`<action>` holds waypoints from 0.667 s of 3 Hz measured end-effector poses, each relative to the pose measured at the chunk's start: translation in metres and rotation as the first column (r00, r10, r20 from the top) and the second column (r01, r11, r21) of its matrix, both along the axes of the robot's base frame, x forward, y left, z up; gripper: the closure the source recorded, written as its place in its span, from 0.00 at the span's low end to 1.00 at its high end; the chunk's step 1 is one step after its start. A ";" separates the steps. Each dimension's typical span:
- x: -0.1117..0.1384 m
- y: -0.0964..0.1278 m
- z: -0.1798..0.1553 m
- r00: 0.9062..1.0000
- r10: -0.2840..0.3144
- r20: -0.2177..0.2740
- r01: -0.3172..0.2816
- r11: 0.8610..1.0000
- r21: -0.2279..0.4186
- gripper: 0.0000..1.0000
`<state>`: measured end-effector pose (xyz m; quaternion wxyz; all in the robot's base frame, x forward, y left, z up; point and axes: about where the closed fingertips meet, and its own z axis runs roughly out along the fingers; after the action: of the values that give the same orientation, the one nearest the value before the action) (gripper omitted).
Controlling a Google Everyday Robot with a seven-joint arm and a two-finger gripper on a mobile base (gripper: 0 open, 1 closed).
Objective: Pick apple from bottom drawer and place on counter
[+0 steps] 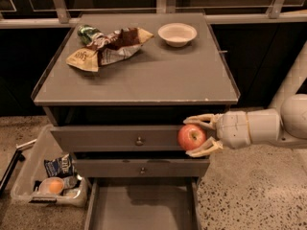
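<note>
My gripper comes in from the right and is shut on the red apple, one finger above it and one below. It holds the apple in the air in front of the upper drawer front, above the right side of the open bottom drawer, which shows a bare grey floor. The counter lies above and behind the apple, its pale front edge a little higher than the gripper.
On the counter lie crumpled snack bags at the back left and a white bowl at the back right. A clear bin on the floor at left holds a packet and a paler orange round item. Two drawer fronts with knobs are shut.
</note>
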<state>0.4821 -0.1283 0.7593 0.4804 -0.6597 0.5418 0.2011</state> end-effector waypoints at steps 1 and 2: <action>0.012 -0.009 -0.021 0.994 -0.059 -0.087 0.061 0.998 0.022 1.00; 0.006 -0.006 -0.017 0.995 -0.046 -0.085 0.048 0.999 0.017 1.00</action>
<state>0.4878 -0.1347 0.7424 0.4678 -0.6331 0.5751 0.2228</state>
